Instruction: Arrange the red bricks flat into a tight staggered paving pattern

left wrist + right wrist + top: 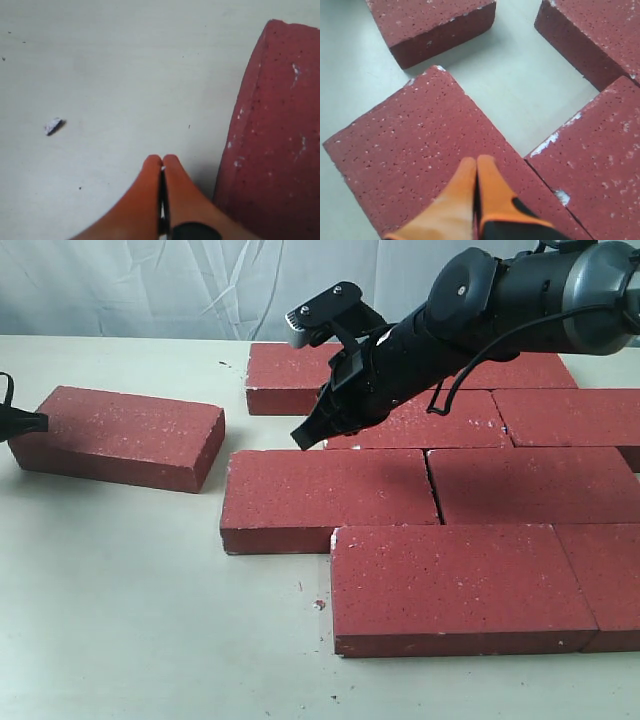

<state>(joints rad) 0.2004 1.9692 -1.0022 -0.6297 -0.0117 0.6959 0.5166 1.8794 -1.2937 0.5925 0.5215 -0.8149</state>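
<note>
Several red bricks lie flat in staggered rows on the right of the exterior view. One loose red brick [120, 435] [430, 25] lies apart at the left, skewed. My left gripper [40, 423] [162, 159] is shut and empty, low over the table, its tip at that brick's left end [280, 140]. My right gripper [305, 437] [476, 161] is shut on nothing. It hovers over the far left part of the middle row's left brick [325, 495] [410, 150]. It does not touch that brick's top.
A back-row brick [290, 375] [600, 35] lies beyond a bare gap of pale table [150, 590]. Another brick [600, 150] butts against the one under my right gripper. The front brick [450, 585] sits nearest the camera. A small white chip [52, 126] lies on the table.
</note>
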